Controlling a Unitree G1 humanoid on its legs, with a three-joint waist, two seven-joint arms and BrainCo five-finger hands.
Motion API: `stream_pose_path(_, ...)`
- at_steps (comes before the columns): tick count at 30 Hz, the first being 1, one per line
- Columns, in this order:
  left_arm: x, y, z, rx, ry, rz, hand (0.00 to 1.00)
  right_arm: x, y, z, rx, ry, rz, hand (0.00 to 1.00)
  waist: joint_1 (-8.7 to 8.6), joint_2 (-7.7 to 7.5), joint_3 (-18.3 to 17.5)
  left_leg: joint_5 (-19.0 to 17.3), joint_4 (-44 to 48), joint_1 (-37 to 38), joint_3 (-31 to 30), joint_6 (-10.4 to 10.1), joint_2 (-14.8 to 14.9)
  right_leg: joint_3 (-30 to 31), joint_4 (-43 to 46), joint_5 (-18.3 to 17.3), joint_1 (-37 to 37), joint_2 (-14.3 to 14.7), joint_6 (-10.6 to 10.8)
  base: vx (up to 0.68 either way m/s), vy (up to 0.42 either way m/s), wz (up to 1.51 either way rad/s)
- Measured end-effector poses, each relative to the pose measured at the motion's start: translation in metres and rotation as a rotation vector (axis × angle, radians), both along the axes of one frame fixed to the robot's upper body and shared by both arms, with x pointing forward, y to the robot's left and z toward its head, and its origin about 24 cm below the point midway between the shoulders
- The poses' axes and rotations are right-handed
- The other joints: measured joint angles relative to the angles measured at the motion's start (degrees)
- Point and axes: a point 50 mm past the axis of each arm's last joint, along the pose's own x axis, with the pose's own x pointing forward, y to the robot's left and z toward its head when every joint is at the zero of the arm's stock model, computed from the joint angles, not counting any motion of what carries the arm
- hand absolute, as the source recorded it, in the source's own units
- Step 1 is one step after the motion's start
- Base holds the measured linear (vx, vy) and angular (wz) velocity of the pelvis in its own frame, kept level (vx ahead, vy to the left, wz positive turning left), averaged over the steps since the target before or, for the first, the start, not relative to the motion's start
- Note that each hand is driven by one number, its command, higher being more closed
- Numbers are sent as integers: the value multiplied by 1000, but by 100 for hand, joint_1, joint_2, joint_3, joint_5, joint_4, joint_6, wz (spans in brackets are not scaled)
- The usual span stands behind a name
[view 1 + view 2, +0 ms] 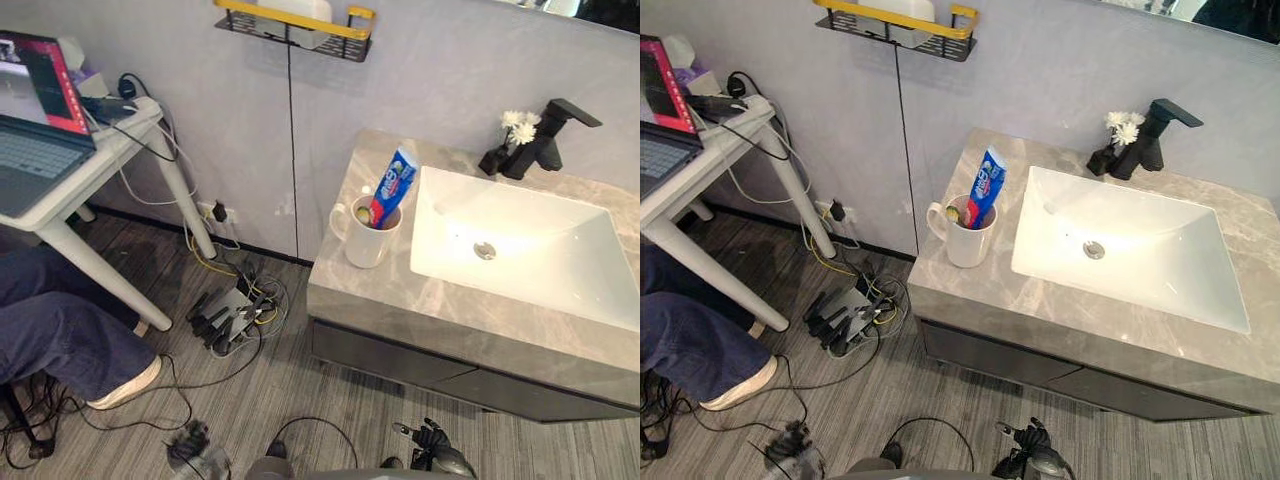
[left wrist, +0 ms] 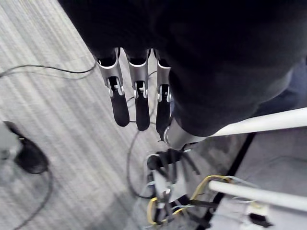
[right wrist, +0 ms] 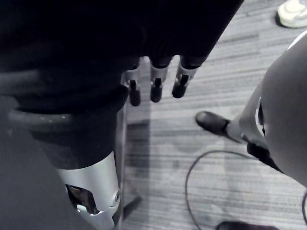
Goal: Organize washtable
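Observation:
A white mug (image 1: 366, 236) stands on the grey marble counter (image 1: 400, 310), just left of the white sink basin (image 1: 600, 290). A blue and red toothpaste tube (image 1: 393, 186) leans upright in the mug, with a small yellow-green item beside it. My left hand (image 2: 136, 100) hangs low over the striped floor, its fingers straight and holding nothing. My right hand (image 3: 156, 86) also hangs over the floor near the cabinet front, fingers straight and empty. Both hands are well below the counter and far from the mug.
A black faucet (image 1: 545, 138) and white flowers (image 1: 518, 125) stand behind the basin. A black and yellow wall shelf (image 1: 295, 25) hangs above. At the left are a white desk (image 1: 90, 175) with a laptop (image 1: 35, 110), a person's leg (image 1: 70, 330), and a power strip (image 1: 225, 315) with cables.

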Motion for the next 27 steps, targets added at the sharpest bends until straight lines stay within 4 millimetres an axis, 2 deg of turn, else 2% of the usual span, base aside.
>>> stream_pose_path(1,10,0,18,40,-86,-10,100,-3,1,-1,-3,9,15,0,81,-4,6,3,22,-29,-14,2,0,-29,1,0,2,-1,0,-31,0,20)
stream_pose_path(3,30,-4,70,146,-307,-44,100,-8,3,-2,-7,19,48,0,148,0,21,2,83,-55,-95,1,0,-173,2,-1,65,-8,2,-36,-8,21)
stream_pose_path(4,31,-5,81,180,-345,-56,100,-8,4,-2,-7,18,49,0,154,2,25,1,89,-52,-109,2,-9,-195,2,-2,85,-21,4,-46,-3,17)
stream_pose_path(7,35,-21,140,309,-578,-135,100,-5,8,-1,-3,6,74,0,213,67,69,-18,154,-112,-114,23,-14,-245,3,2,119,-50,10,-45,10,6)
stream_pose_path(8,34,-26,148,317,-616,-150,100,-4,10,-1,1,5,75,0,220,70,71,-25,166,-112,-112,30,-14,-247,4,2,121,-51,9,-80,17,0)
stream_pose_path(9,28,-62,191,319,-846,-359,100,1,22,1,26,-10,97,0,233,70,70,-57,178,-95,-57,48,-5,-244,4,-5,163,-51,17,-62,10,-4)
stream_pose_path(14,26,-76,193,282,-878,-475,100,6,23,2,31,-22,92,0,226,66,68,-64,175,-34,41,36,31,-154,3,-6,149,-23,17,-5,0,-9)
stream_pose_path(16,31,-98,194,128,-944,-636,100,6,25,2,45,-21,107,0,241,55,60,-66,187,-13,56,31,45,-135,4,-5,124,-7,17,23,-7,-4)
stream_pose_path(19,33,-111,192,23,-967,-737,100,7,23,2,50,-25,133,0,201,73,50,-72,181,-15,127,22,76,-33,3,-4,73,16,15,-24,-6,-16)
stream_pose_path(27,55,-149,192,-111,-999,-942,100,-4,17,-1,36,7,141,0,199,70,-15,-81,172,-73,259,7,148,150,2,3,-89,69,4,-7,-7,-9)
